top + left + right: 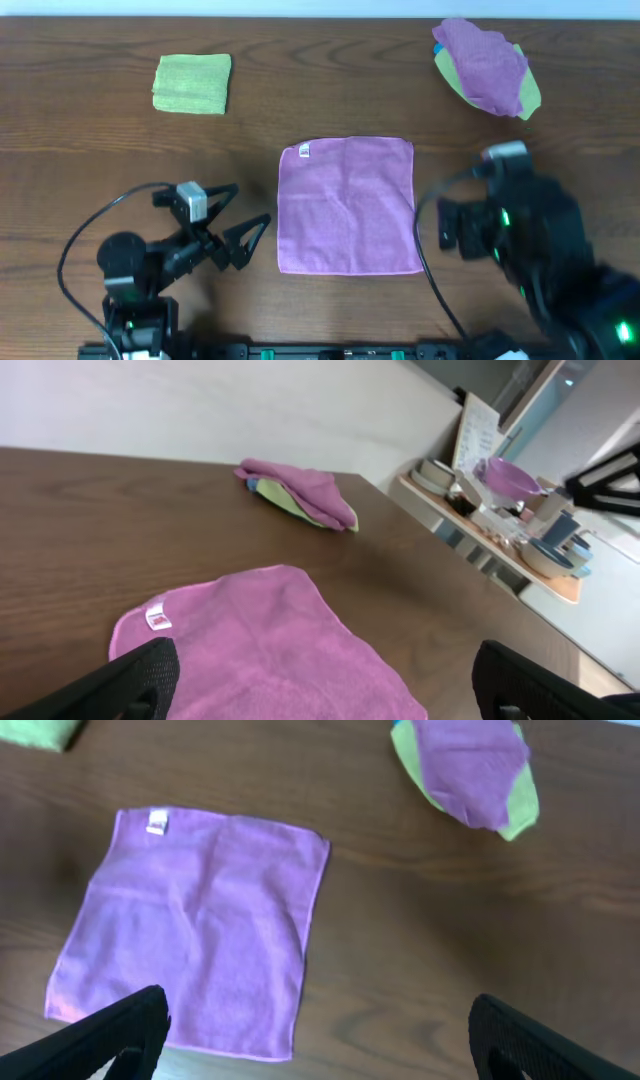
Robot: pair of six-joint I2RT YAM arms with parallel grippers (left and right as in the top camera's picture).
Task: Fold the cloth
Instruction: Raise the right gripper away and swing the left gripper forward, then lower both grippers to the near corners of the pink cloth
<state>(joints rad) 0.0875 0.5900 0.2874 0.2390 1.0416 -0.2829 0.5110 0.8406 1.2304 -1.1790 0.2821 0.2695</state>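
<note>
Cloth (345, 205) on table (300, 110), centre

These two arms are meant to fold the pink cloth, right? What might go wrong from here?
1. The cloth lies flat on the wooden table, so a hand may fail to pinch its thin edge and just push it into wrinkles.
2. The left hand and right hand sit open on opposite sides. If they lift unevenly, the edges probably won't line up.
3. The cloth already shows slight ripples, which could get folded in.
</note>
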